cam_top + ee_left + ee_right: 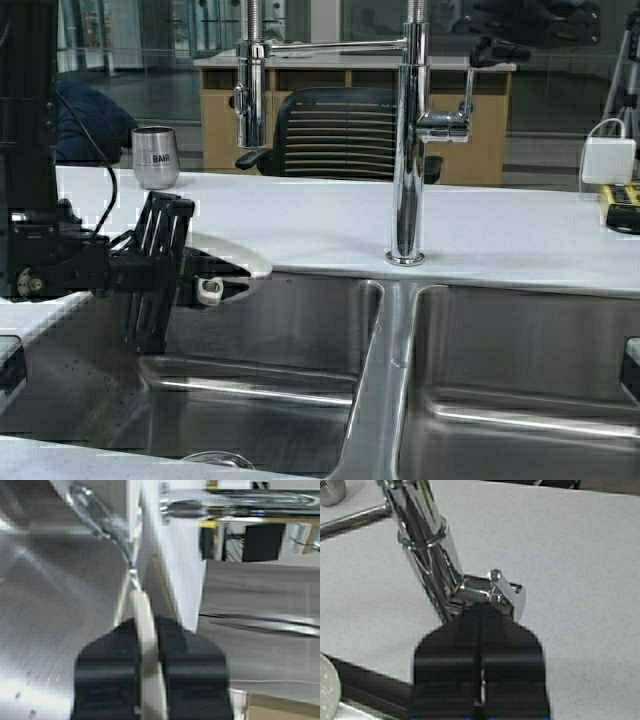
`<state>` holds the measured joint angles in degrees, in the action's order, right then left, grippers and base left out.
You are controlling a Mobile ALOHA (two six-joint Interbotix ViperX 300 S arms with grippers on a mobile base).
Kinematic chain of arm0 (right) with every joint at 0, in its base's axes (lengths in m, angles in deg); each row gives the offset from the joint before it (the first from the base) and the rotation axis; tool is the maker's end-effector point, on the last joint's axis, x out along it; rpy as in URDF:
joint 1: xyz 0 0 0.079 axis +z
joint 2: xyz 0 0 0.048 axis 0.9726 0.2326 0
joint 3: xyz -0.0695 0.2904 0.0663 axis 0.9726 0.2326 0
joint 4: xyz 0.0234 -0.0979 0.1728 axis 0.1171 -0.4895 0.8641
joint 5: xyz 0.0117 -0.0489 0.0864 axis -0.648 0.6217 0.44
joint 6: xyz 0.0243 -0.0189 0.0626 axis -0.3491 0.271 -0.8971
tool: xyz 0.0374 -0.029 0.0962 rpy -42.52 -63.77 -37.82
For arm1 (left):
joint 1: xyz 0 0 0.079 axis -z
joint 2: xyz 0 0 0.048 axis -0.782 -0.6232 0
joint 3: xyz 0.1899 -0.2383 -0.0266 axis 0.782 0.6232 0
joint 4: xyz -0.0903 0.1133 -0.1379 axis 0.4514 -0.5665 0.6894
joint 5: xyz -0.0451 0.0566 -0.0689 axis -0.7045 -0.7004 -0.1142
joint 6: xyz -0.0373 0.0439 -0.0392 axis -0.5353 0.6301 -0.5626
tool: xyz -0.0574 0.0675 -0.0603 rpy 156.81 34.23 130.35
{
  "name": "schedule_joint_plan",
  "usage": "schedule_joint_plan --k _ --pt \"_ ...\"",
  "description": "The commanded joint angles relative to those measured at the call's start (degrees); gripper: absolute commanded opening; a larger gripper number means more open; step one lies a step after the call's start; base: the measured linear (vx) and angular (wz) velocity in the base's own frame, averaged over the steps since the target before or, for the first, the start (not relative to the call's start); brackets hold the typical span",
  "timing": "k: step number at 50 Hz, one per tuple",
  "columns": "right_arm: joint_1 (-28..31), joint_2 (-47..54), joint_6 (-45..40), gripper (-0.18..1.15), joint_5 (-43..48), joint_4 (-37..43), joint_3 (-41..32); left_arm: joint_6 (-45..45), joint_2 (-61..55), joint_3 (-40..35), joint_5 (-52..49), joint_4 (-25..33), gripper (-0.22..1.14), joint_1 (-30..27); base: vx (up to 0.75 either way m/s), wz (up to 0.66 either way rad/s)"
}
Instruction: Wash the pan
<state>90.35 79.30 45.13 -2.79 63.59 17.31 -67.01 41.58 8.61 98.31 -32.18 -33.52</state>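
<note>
The pan is white and shallow, and it hangs nearly edge-on over the left sink basin, overlapping the counter's edge in the high view. My left gripper is shut on its stubby cream handle. In the left wrist view the handle is pinched between the black fingers of the left gripper, and the pan's body stretches away from them. My right gripper is shut with nothing in it, its tips right at the faucet's chrome lever. In the high view the right gripper is dark, above that lever.
A tall chrome faucet rises between the two basins, its spray head over the left one. A steel cup stands on the white counter. The left basin's drain rim shows at the near edge. A white charger sits far right.
</note>
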Motion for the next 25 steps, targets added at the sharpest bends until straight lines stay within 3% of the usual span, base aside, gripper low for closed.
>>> schedule_joint_plan --k 1,10,25 --pt "0.00 -4.83 -0.18 0.07 -0.18 1.49 2.81 -5.63 1.49 0.18 0.97 -2.55 0.02 0.18 0.00 0.00" --pt "1.14 -10.55 -0.53 0.07 -0.62 2.11 7.65 -7.38 -2.99 -3.25 12.39 -6.77 0.02 0.18 0.00 0.00" --pt "3.16 -22.59 -0.44 0.07 -3.60 2.46 13.45 3.87 -1.58 -0.18 3.52 -7.47 0.03 0.18 0.00 0.00"
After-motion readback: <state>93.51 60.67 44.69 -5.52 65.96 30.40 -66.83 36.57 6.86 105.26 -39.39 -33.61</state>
